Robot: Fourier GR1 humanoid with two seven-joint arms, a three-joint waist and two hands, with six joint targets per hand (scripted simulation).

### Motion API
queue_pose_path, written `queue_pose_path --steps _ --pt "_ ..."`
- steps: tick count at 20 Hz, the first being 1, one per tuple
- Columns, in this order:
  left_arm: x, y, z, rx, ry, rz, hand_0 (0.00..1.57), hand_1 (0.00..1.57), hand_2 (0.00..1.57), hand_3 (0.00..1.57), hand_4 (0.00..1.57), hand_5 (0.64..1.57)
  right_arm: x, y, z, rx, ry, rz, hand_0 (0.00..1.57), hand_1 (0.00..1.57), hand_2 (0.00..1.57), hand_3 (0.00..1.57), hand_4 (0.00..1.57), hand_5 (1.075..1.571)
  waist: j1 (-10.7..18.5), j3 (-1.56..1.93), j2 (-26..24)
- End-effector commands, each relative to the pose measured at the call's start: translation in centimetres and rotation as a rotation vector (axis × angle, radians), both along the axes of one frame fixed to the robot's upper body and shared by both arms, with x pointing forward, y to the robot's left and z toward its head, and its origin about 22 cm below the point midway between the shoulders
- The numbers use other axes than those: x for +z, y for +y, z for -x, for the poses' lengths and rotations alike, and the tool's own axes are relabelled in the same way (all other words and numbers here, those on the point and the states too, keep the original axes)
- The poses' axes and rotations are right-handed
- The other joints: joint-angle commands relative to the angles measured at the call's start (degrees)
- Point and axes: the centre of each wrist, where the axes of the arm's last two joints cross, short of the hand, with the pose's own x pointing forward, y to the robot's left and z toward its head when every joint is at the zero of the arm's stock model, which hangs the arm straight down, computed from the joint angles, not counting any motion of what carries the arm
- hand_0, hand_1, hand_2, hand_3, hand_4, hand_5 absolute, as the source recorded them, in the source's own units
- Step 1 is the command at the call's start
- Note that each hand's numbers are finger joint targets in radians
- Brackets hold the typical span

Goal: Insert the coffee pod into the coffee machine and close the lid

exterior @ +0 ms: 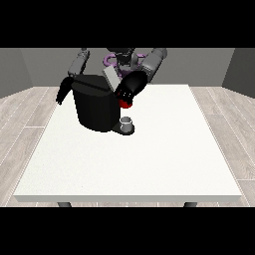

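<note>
The hand at the view's right (128, 89) hovers over the black boxy coffee machine (94, 107), just above a red thing at the machine (126, 104); I cannot tell its finger state

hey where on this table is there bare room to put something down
The white table is bare across its near half and along its right side up to the far edge. It is crowded at the far left, around the black coffee machine, the small grey cup at its base and the hand above it.
</note>
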Motion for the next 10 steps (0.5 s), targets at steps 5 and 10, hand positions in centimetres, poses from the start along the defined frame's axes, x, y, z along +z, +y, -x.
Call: queue_pose_path --steps 5,10 --pt "1.4 2.5 0.5 0.050 -0.065 -0.070 0.51 0.51 0.78 0.60 0.00 1.571 1.1 -0.5 -0.3 0.012 -0.015 0.034 0.00 0.00 0.00 0.00 0.15 1.571 -1.0 -0.05 1.2" --pt "0.3 2.1 0.0 0.088 0.003 -0.042 0.00 0.00 0.59 0.46 0.00 1.571 0.2 0.5 0.3 0.019 0.046 0.028 0.00 0.00 0.00 0.00 0.17 1.571 -1.6 -0.04 -1.7"
